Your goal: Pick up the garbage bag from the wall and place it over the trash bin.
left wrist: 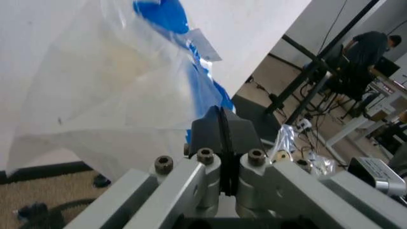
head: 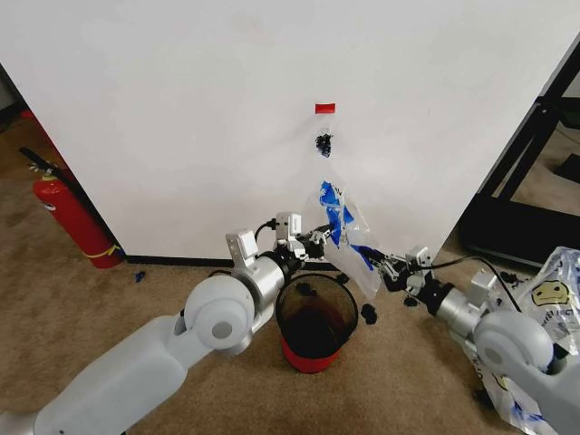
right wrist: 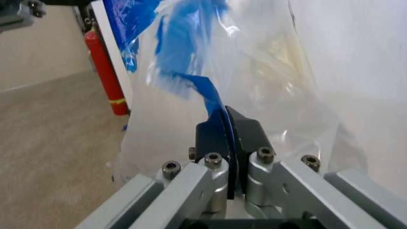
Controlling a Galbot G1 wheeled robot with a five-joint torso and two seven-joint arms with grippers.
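Note:
The garbage bag (head: 344, 228), clear plastic with blue patches, is spread against the wall (head: 181, 109) below the black hook (head: 323, 143) and red tape tag (head: 324, 108). I cannot tell whether its top still hangs on the hook. My left gripper (head: 317, 239) is shut on the bag's left edge, and in the left wrist view its fingers (left wrist: 207, 131) pinch the film (left wrist: 114, 81). My right gripper (head: 386, 268) is shut on the bag's lower right edge, with blue-printed film (right wrist: 190, 71) rising from its closed fingers (right wrist: 245, 133). The trash bin (head: 315, 323), black mesh with a red base, stands on the carpet just below the bag.
A red fire extinguisher (head: 74, 220) leans by the wall's left end. A heap of similar smiley bags (head: 546, 299) lies at the far right beside my right arm. A black frame (head: 526, 163) stands to the right of the wall. Small dark bits (head: 369, 314) lie on the carpet near the bin.

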